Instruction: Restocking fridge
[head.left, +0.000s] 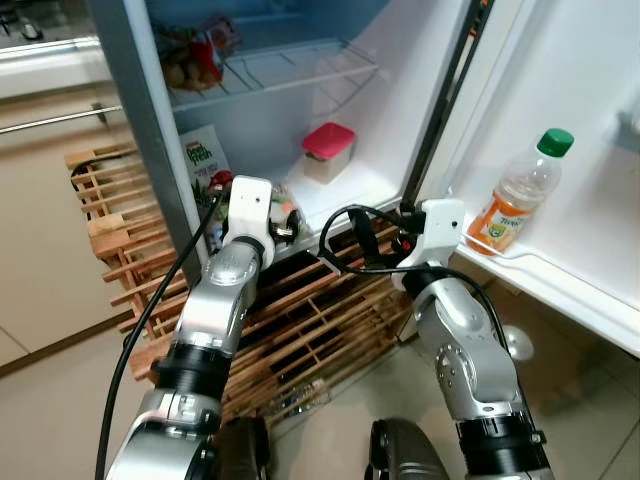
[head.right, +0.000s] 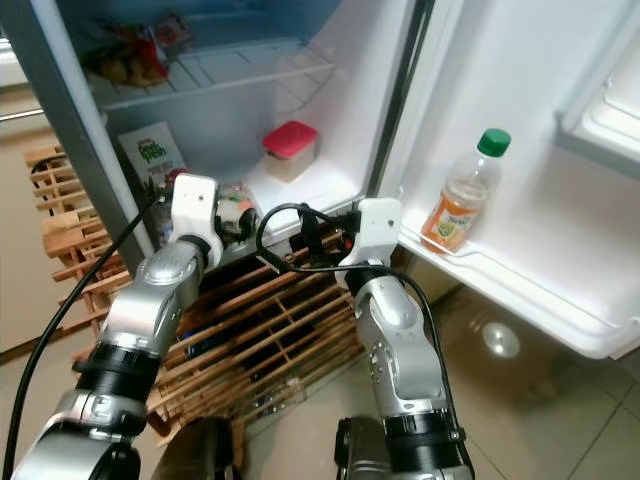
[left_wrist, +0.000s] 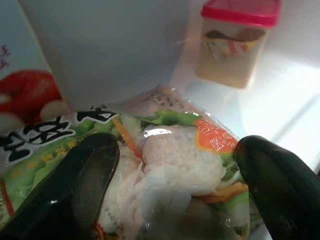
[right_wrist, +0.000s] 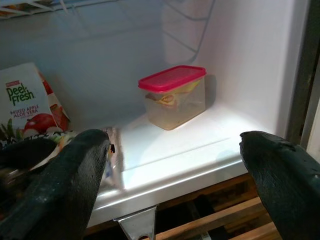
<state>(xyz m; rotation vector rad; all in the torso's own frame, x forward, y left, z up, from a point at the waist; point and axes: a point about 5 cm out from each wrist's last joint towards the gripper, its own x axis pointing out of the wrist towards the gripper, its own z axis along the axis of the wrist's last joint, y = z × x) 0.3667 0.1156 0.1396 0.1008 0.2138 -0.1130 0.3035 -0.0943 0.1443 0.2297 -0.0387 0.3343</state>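
fridge lower shelf (right_wrist: 200, 142) white, carrying red-lidded container (right_wrist: 174, 96) at back, juice carton (right_wrist: 27, 102) (upright), salad bag (left_wrist: 165, 165) at front edge, door shelf (head.left: 560, 275) holding bottle (head.left: 520, 195)

The left gripper (left_wrist: 175, 190) has its two black fingers (left_wrist: 75, 190) spread to either side of a clear bag of mixed vegetables (left_wrist: 165, 170), which lies on the white fridge shelf (left_wrist: 280, 100). Behind the bag stands a juice carton (left_wrist: 25, 95) printed with red fruit. Farther back on the shelf sits a clear container with a pink lid (left_wrist: 237, 40), well apart from the bag.
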